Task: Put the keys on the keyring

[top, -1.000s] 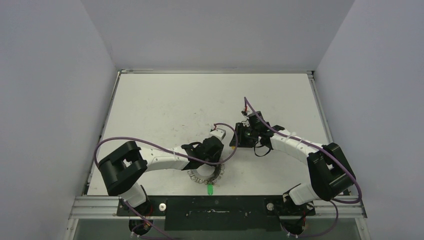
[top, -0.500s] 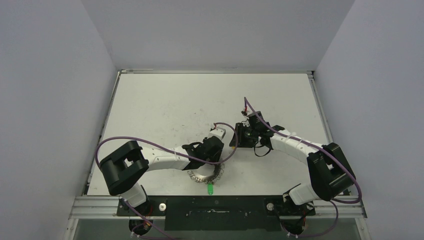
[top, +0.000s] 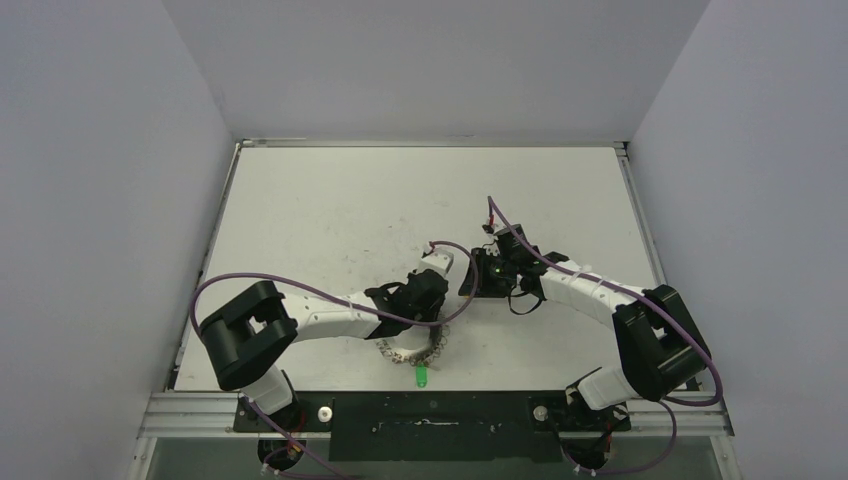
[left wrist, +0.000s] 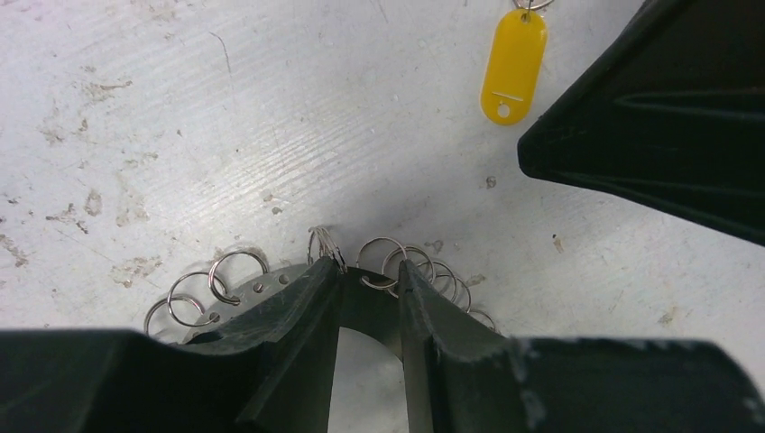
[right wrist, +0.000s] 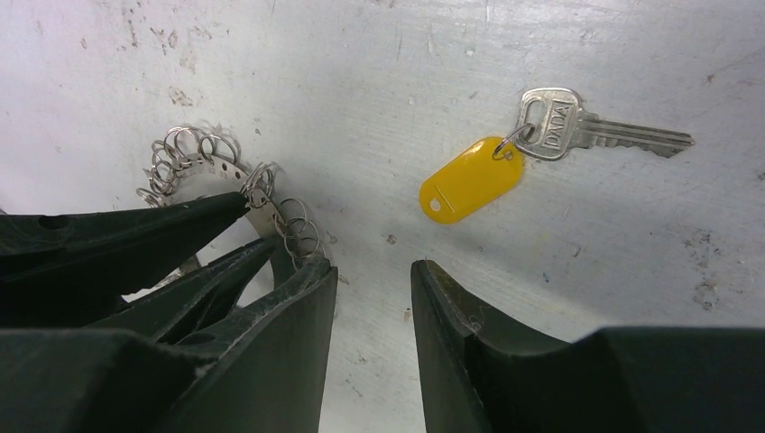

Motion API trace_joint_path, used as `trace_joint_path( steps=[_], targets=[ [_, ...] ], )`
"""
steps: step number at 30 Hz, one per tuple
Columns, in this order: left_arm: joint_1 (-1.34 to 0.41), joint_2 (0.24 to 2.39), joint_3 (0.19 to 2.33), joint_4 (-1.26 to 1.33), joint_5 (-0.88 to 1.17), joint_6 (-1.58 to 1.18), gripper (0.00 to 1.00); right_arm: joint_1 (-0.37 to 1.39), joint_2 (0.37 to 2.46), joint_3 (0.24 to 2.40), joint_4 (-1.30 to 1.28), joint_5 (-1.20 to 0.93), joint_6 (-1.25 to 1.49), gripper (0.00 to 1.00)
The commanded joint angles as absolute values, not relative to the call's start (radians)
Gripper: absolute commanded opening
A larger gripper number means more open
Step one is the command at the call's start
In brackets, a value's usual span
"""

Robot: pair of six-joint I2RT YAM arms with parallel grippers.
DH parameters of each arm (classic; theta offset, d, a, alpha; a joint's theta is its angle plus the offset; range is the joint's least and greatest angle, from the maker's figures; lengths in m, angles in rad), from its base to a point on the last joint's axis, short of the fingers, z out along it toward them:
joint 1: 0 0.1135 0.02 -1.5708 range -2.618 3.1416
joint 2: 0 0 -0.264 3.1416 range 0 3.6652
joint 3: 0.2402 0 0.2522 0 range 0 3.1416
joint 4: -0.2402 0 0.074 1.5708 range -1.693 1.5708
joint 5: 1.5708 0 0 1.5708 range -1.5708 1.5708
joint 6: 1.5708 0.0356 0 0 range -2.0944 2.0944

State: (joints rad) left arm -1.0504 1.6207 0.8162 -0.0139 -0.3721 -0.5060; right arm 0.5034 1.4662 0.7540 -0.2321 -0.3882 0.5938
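Keyring (left wrist: pixel 266 289) shows flat silver ring, wire-looped rim.

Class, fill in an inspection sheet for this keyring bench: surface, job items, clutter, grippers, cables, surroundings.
Surface: white table, scuffed and stained.
Job's things: keyring near front edge; green key at its near side, attachment unclear; yellow key loose on the table.
Clutter: nothing seen.
Grippers: left gripper straddles keyring rim, grip unclear; right gripper open, empty.
Cables: purple cables along both arms.
Surroundings: plain grey walls on three sides.
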Motion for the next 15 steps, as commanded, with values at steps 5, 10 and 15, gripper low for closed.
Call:
trace_joint_path(
  steps=[5, 10, 15],
  targets=[
    [-1.041, 1.669, 0.874, 0.023, -0.439, -0.453, 0.29, 0.498, 1.471, 0.753, -0.19, -0.406, 0.589, 0.37],
    [-1.04, 1.695, 0.899, -0.015, -0.453, -0.449, 0.31, 0.498, 1.474, 0.753, -0.189, -0.408, 0.587, 0.37],
    [-1.041, 1.686, 0.914, -0.066, -0.491, -0.446, 0.35, 0.498, 1.476, 0.752, -0.189, -0.407, 0.586, 0.37]
  ],
)
